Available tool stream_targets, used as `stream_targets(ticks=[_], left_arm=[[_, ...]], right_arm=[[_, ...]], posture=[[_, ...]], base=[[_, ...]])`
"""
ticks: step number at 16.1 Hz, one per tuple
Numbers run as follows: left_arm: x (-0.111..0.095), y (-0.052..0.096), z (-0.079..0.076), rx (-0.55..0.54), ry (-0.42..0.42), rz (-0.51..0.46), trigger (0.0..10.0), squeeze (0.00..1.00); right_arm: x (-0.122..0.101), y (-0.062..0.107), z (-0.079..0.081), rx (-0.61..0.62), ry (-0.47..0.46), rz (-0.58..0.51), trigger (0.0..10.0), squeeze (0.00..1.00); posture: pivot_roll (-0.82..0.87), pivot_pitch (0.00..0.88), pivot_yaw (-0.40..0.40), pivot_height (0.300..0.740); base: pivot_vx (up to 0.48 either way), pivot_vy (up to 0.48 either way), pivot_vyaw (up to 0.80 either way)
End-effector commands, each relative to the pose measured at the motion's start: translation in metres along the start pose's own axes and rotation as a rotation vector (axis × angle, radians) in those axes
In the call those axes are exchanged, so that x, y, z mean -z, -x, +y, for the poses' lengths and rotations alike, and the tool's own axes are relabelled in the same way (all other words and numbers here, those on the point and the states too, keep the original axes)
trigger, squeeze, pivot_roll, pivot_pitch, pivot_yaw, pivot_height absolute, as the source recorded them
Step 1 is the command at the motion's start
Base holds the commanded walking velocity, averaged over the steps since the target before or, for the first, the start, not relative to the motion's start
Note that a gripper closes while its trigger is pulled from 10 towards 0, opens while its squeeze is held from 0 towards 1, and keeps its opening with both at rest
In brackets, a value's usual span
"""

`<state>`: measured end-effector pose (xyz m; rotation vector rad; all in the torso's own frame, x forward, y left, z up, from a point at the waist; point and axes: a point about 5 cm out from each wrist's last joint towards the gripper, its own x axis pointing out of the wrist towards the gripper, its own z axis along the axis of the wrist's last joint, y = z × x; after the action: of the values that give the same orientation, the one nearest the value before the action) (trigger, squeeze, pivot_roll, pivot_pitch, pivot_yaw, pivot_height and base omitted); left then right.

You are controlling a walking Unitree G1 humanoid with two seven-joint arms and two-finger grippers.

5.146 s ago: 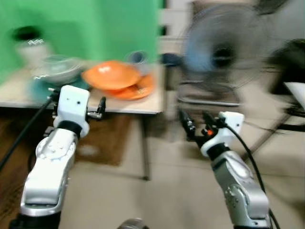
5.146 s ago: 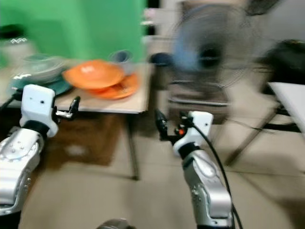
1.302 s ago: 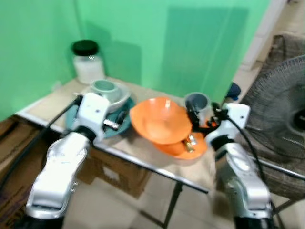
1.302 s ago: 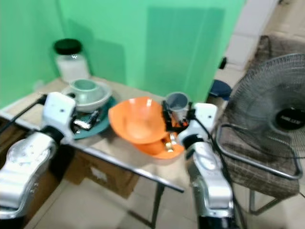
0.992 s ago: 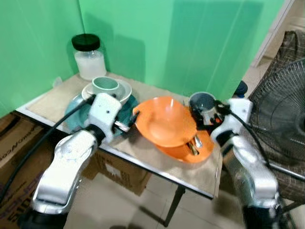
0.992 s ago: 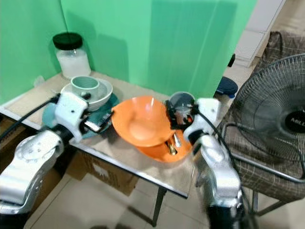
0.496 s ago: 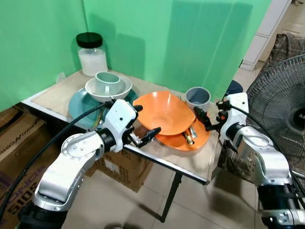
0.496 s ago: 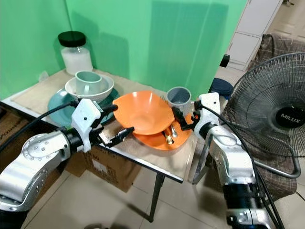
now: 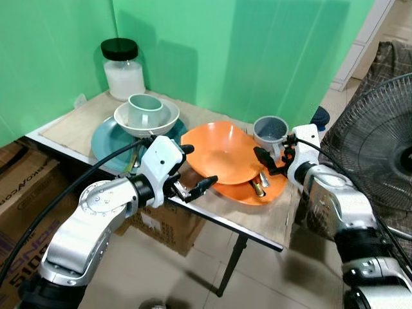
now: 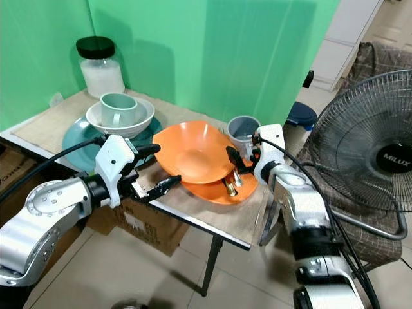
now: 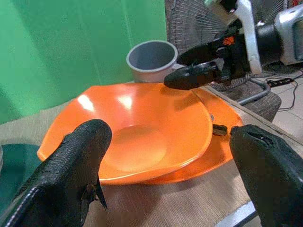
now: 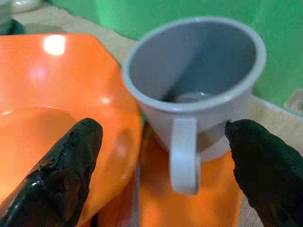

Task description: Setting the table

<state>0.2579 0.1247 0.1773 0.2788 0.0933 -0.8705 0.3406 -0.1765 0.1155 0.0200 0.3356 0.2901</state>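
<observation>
Right end effector (image 10: pixel 237 156) moved in from the desk's right edge since 0.5 s ago, fingers wide, now lined up on the grey cup (image 12: pixel 199 90). Left end effector (image 9: pixel 196 168) unchanged, wide at the orange bowl (image 9: pixel 222 154), front edge. Grasp likely next.

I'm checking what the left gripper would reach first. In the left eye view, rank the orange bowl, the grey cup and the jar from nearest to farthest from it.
1. The orange bowl, just ahead of the open left gripper, at the table's front edge.
2. The grey cup, beyond the bowl, by the right gripper.
3. The jar, at the table's back corner against the green wall.
</observation>
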Motion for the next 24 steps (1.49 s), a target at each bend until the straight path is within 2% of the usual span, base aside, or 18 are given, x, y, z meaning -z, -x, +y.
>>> stream_targets(ticks=[1,3,4,5,7,8,9,10,11,12,15,24], left_arm=[[-0.003,0.001,-0.003,0.016,-0.012,-0.007,10.0,0.00],[-0.004,0.000,-0.003,0.020,-0.013,-0.007,10.0,0.00],[-0.004,0.000,-0.003,0.020,-0.013,-0.008,10.0,0.00],[-0.005,0.000,-0.003,0.021,-0.014,-0.008,10.0,0.00],[-0.005,0.000,-0.003,0.020,-0.016,-0.007,10.0,0.00],[-0.005,0.000,-0.003,0.019,-0.017,-0.008,10.0,0.00],[-0.005,0.000,-0.003,0.019,-0.019,-0.008,10.0,0.00],[-0.005,0.000,-0.003,0.020,-0.019,-0.008,10.0,0.00],[-0.005,0.000,-0.003,0.022,-0.019,-0.007,10.0,0.00],[-0.005,0.000,-0.003,0.023,-0.019,-0.006,10.0,0.00],[-0.005,0.001,-0.004,0.031,-0.018,-0.006,10.0,0.00],[-0.005,0.001,-0.005,0.040,-0.025,-0.003,10.0,0.00]], right_arm=[[-0.002,0.001,-0.008,0.037,-0.020,-0.009,9.0,0.00],[0.000,0.001,-0.012,0.061,-0.028,-0.003,9.0,0.00],[0.000,0.000,-0.014,0.074,-0.032,-0.004,9.7,0.00],[0.000,0.000,-0.016,0.089,-0.042,-0.010,10.0,0.00],[-0.001,-0.003,-0.017,0.096,-0.053,-0.018,10.0,0.00],[0.000,-0.004,-0.017,0.100,-0.052,-0.016,9.1,0.00],[0.001,-0.005,-0.017,0.103,-0.052,-0.015,4.4,0.00],[0.001,-0.006,-0.017,0.105,-0.052,-0.014,3.0,0.00],[0.002,-0.008,-0.017,0.105,-0.055,-0.011,1.1,0.00],[0.002,-0.009,-0.017,0.105,-0.055,-0.010,0.4,0.00],[0.003,-0.010,-0.017,0.100,-0.068,-0.011,0.0,0.00],[0.005,-0.013,-0.017,0.078,-0.075,-0.003,0.0,0.00]], posture=[[0.11,0.000,-0.088,0.740],[0.11,0.000,-0.088,0.740],[0.11,0.000,-0.086,0.740],[0.11,0.000,-0.086,0.740],[0.11,0.000,-0.086,0.740],[0.11,0.000,-0.086,0.740],[0.11,0.000,-0.086,0.740],[0.11,0.000,-0.086,0.740],[0.11,0.000,-0.086,0.740],[0.11,0.000,-0.087,0.740],[0.11,0.000,-0.089,0.740],[0.11,0.000,-0.088,0.740]], base=[[0.000,0.000,0.00],[0.000,0.000,0.00],[0.000,0.000,0.00],[0.000,0.000,0.00],[0.000,0.000,0.00],[0.000,0.000,0.00],[0.000,0.000,0.00],[0.000,0.000,0.00],[0.000,0.000,0.00],[0.000,0.000,0.00],[0.000,0.000,0.00],[0.000,0.000,0.00]])
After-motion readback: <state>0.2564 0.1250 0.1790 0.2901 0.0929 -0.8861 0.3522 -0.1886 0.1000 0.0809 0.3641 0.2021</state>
